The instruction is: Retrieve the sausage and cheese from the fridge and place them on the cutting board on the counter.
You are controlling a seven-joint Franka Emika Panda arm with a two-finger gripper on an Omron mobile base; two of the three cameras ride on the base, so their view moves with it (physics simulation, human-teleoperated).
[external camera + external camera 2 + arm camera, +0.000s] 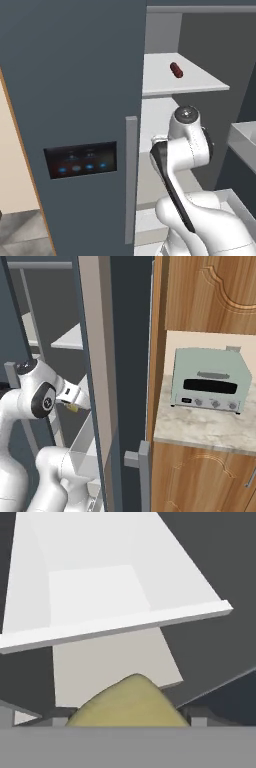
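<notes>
A: Hand view – I'm seeing the cheese (129, 704) sitting right between the fingertips (198, 717), which are pressing against its sides. The hand (129, 719) is pinching the cheese.

B: Right base view agrees. I'm watching the hand (76, 404) by the fridge's (117, 356) open door, w/ a yellow bit, the cheese (73, 408), under its tip. Sausage?

A: It's lying on the upper shelf (200, 82) in the left base view, sausage (176, 70) well above the arm. Tabletop (210, 428) is carrying a toaster oven (212, 381) to the right of the fridge.
</notes>
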